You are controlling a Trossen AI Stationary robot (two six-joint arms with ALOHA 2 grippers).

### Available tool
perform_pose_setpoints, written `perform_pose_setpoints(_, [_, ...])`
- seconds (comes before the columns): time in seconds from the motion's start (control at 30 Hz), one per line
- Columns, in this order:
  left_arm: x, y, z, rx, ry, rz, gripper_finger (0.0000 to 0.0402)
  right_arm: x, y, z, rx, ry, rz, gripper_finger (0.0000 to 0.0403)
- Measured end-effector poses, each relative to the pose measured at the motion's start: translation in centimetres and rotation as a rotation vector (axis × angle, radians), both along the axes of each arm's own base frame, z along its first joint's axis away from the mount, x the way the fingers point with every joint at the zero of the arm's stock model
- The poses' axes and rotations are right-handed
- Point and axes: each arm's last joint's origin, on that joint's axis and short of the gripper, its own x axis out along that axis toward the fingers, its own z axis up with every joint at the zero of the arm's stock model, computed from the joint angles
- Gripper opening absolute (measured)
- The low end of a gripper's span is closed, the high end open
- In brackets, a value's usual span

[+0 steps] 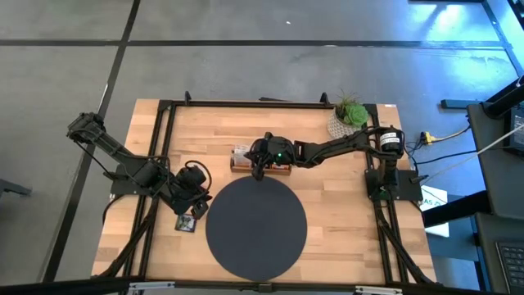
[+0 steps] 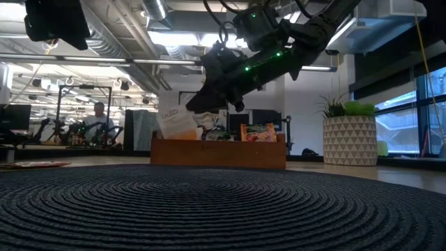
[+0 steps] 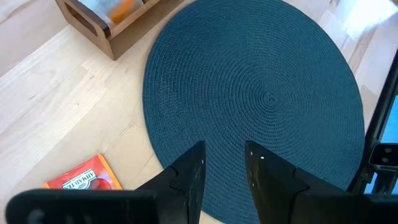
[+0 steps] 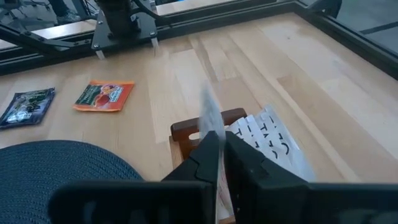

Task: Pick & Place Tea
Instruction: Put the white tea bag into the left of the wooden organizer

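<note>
One dark round mat (image 1: 255,227), one wooden tray (image 1: 282,168), one potted plant (image 1: 349,116). Two sachets lie loose on the table: an orange one (image 4: 104,96) and a dark one (image 4: 26,106).

Robotics lab, exposed ceiling ducts (image 2: 104,42), other arm rigs (image 2: 66,104), seated person (image 2: 99,118) behind

Hidden and blurred parts

The white sachet (image 4: 208,118) in the right gripper (image 4: 222,146) is motion-blurred; the wooden tray (image 1: 278,169) lies mostly hidden beneath it.
</note>
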Motion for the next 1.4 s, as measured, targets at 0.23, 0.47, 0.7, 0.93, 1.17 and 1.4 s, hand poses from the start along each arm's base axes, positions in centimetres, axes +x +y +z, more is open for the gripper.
perform_pose_setpoints(0.23, [0.0,0.0,0.0,0.0,0.0,0.0,0.0108,0.0,-0.2,0.0,0.017,-0.009,-0.081,0.0053])
perform_pose_setpoints(0.47, [0.0,0.0,0.0,0.001,0.0,-0.001,0.0105,-0.1,-0.7,0.0,0.037,-0.001,0.075,0.0055])
perform_pose_setpoints(0.7, [0.0,0.1,0.0,0.179,0.021,-0.193,0.0104,-0.6,-2.6,-0.4,0.193,0.021,0.106,0.0056])
perform_pose_setpoints(0.93, [0.0,0.1,0.0,0.2,0.024,-0.219,0.0109,0.8,-3.0,2.0,0.145,0.097,0.171,0.0099])
perform_pose_setpoints(1.17, [0.1,0.0,0.1,0.192,0.015,-0.212,0.0107,1.7,-5.0,7.0,0.237,0.244,0.097,0.0169])
perform_pose_setpoints(1.4, [0.1,0.1,0.1,0.24,0.002,-0.204,0.0107,0.6,-8.4,10.3,0.376,0.304,0.084,0.0169])
